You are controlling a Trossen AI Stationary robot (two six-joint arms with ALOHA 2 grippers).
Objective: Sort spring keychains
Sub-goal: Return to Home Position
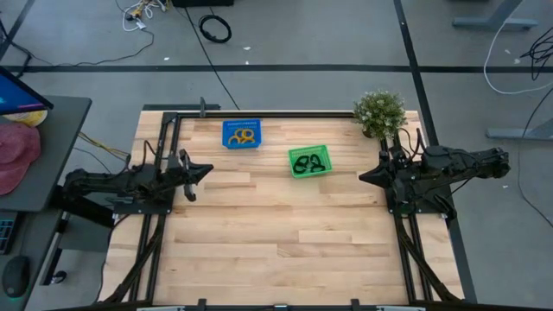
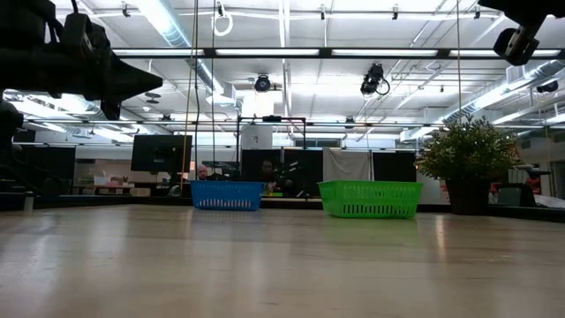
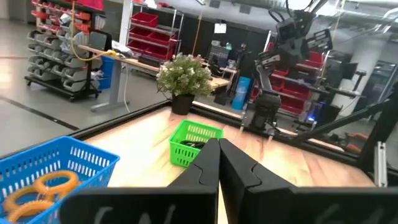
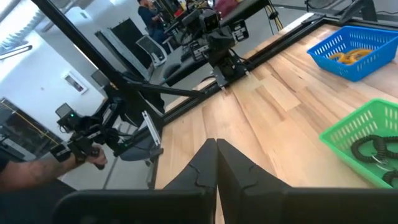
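The wooden table (image 1: 276, 250) carries a green mesh basket (image 2: 369, 200) near a blue mesh basket (image 2: 226, 196). My left gripper (image 1: 207, 169) and right gripper (image 1: 363, 177) hover at opposite sides, fingers pressed together, holding nothing. The black spring keychains (image 4: 364, 149) lie in the green basket, the orange spring keychains (image 3: 53, 183) in the blue.

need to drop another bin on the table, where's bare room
The table half away from the baskets, past the left claw and right claw, is bare wood; so is the strip between the claws. The far side is crowded: blue basket, green basket, plant.
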